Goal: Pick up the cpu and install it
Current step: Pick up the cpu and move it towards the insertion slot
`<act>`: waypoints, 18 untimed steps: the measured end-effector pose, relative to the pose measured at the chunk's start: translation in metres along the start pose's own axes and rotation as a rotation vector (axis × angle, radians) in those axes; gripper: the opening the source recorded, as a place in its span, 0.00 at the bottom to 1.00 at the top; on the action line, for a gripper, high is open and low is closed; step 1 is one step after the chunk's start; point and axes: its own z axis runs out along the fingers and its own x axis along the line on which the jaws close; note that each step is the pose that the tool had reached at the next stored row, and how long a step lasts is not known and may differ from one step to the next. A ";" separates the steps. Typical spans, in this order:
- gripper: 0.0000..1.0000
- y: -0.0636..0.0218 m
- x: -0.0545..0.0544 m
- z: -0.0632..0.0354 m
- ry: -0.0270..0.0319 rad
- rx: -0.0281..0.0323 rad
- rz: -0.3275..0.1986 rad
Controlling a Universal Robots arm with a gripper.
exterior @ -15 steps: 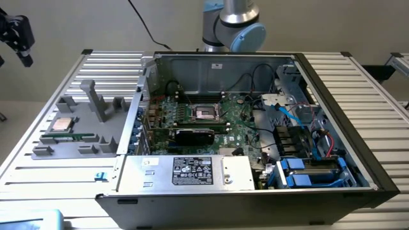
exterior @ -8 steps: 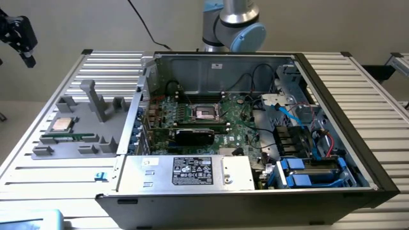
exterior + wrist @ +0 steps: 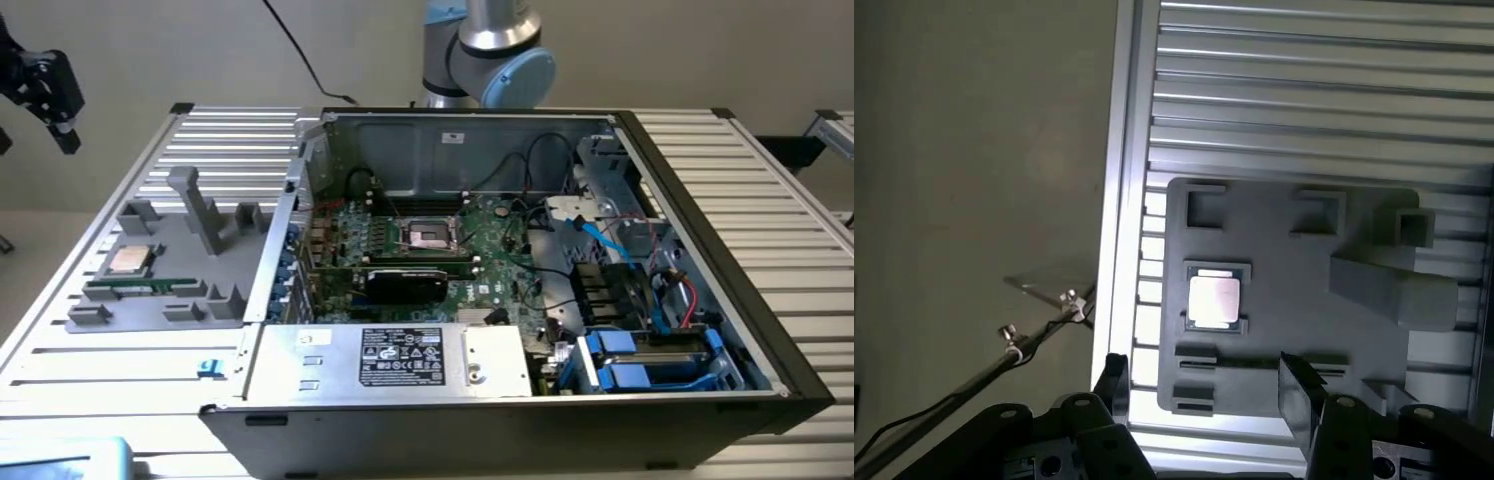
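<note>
The cpu [image 3: 130, 259], a small square chip with a pale metal top, lies flat in a pocket of the grey holder [image 3: 200, 300] on the table, at the exterior view's left of the open computer case [image 3: 400, 400]. My gripper [image 3: 54, 110] hangs high above the holder's front left part, well apart from the chip. In the wrist view the cpu [image 3: 1214, 298] rests in the holder [image 3: 1284, 240] far below my gripper [image 3: 1204, 395]. The two black fingers [image 3: 1116, 385] stand open with nothing between them. The motherboard's socket [image 3: 430, 235] shows in the middle of the case.
A green memory stick [image 3: 134, 288] lies in the holder just in front of the chip, and grey posts [image 3: 200, 210] stand up from it. A black graphics card [image 3: 407, 283] sits in the case. The arm's base [image 3: 487, 50] rises behind the case. Cables run along the case's right side.
</note>
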 end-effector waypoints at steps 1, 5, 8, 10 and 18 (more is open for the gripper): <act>0.71 -0.0003 0.000 0.0008 0.0000 0.0007 0.000; 0.71 -0.0018 0.000 0.0063 0.0000 0.0018 0.000; 0.71 -0.0020 0.000 0.0117 0.0003 0.0033 0.000; 0.71 -0.0022 -0.002 0.0150 0.0013 0.0035 0.000; 0.71 -0.0029 -0.009 0.0294 0.0012 0.0033 0.000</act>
